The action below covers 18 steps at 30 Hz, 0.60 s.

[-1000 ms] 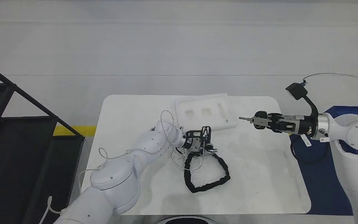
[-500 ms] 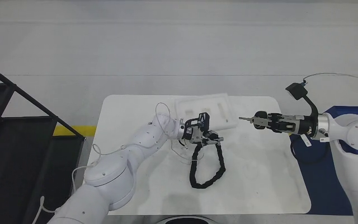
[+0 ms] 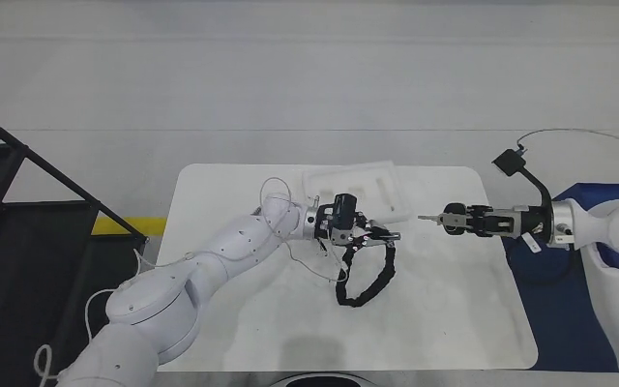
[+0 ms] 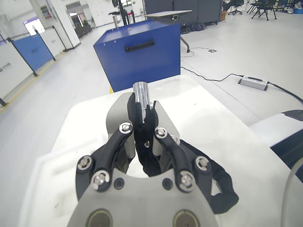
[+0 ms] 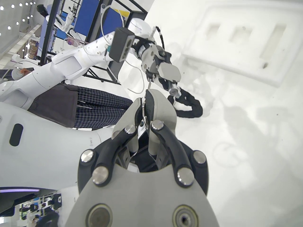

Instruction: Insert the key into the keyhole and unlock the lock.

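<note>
- Top view: left gripper [image 3: 372, 237] clamped narrow on the lock [image 3: 390, 235], just off the near edge of the foam tray [image 3: 377, 184]; black chain [image 3: 372, 282] drooping from it onto the counter [image 3: 464, 310], on the side away from the tray.
- Same view: right gripper [image 3: 443, 219] pinched shut on the key [image 3: 426, 219], off the tray's right corner; blade aimed at the lock, the two still apart.
- Left wrist view: fingers [image 4: 163, 114] closed on the lock's black sleeve, chrome cylinder sticking out past the fingertips; chain looping away beside the gripper; blue cabinet [image 4: 142, 60] beyond the counter; key-holding gripper high and far off.
- Right wrist view: fingers [image 5: 163, 105] nearly together, thin key blade projecting from between them; ahead, the lock's round metal end held in the other gripper, facing the key and apart from it; chain curling on the counter beneath; tray beyond the lock.
</note>
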Motion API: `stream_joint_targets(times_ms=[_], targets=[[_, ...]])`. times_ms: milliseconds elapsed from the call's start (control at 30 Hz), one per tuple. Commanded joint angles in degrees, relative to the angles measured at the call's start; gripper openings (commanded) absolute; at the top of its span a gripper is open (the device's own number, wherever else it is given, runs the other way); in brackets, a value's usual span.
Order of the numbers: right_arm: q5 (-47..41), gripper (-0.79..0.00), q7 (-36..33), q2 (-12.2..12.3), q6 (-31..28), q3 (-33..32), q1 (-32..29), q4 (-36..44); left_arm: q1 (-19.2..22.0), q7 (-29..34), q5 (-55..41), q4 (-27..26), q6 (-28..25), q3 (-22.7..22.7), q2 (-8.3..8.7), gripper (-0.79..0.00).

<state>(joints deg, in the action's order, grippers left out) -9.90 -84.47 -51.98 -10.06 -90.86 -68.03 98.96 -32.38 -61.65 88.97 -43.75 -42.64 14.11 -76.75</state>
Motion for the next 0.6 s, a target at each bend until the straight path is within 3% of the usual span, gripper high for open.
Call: stream_joint_targets(times_ms=[0, 267, 567], targets=[[1.0, -0.785, -1.7, 0.4, 1.7, -0.6, -0.3, 1.3, 0.1, -1.9, 0.9, -2.8, 1.9, -0.2, 1.55, -0.785], [-1.1, -0.785, -3.5, 1.3, 4.8, -2.1, -3.1, 5.7, 1.2, -6.9, 1.9, -11.3, 6.9, -0.9, 6.35, -0.785], [-5.7, -0.785, -3.5, 2.2, 5.1, -3.2, -5.0, 6.8, 2.4, -9.8, -1.4, -16.4, 9.8, -1.3, 9.08, -0.785]])
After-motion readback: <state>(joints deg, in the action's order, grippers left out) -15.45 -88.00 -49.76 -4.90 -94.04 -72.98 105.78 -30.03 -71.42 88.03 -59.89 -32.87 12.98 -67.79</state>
